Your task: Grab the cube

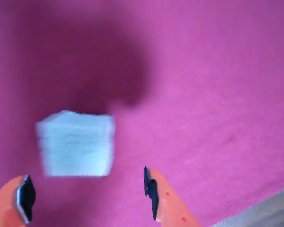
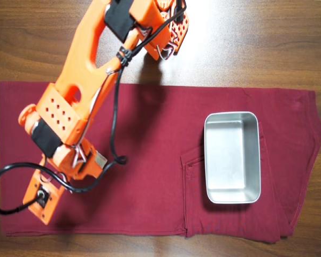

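Observation:
In the wrist view the cube [image 1: 75,144] looks pale, blurred and small. It lies on the magenta-red cloth [image 1: 203,94], just ahead of my gripper [image 1: 87,187] and between the lines of its two orange fingers. The jaws stand wide apart, open and empty; the cube sits closer to the left finger [image 1: 19,201] than to the right finger [image 1: 163,198]. In the overhead view the orange arm [image 2: 80,101] reaches down over the left end of the cloth and hides part of the cube.
A shiny empty metal tray [image 2: 207,160] sits on the right part of the dark red cloth [image 2: 150,176]. The cloth lies on a wooden table [image 2: 257,43]. A black cable [image 2: 5,176] loops at the arm's lower left. Table wood shows at the wrist view's bottom right [image 1: 270,213].

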You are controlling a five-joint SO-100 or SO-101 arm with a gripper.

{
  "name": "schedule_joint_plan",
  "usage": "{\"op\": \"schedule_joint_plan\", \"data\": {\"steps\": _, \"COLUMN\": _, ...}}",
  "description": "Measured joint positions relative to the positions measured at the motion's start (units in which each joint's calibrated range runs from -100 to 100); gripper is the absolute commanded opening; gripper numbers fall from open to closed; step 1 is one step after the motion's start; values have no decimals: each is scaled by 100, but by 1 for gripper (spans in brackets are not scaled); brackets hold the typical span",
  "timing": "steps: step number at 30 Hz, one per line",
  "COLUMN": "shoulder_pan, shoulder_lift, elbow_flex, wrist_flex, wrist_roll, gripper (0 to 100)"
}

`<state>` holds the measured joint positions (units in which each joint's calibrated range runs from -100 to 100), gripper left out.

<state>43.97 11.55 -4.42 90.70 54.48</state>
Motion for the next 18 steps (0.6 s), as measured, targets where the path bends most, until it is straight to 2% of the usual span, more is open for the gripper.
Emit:
{"op": "schedule_joint_plan", "data": {"steps": 12, "shoulder_pan": -179, "shoulder_lift": 564, "elbow_flex": 0, "wrist_flex": -329, "wrist_roll": -137, "gripper": 37}}
{"op": "schedule_joint_plan", "data": {"steps": 16, "shoulder_pan": -249, "shoulder_lift": 694, "elbow_flex": -9, "wrist_flex": -479, "wrist_roll": -190, "gripper": 37}}
{"op": "schedule_joint_plan", "data": {"steps": 18, "shoulder_pan": -229, "shoulder_lift": 868, "elbow_flex": -9, "wrist_flex": -601, "wrist_roll": -230, "gripper": 33}}
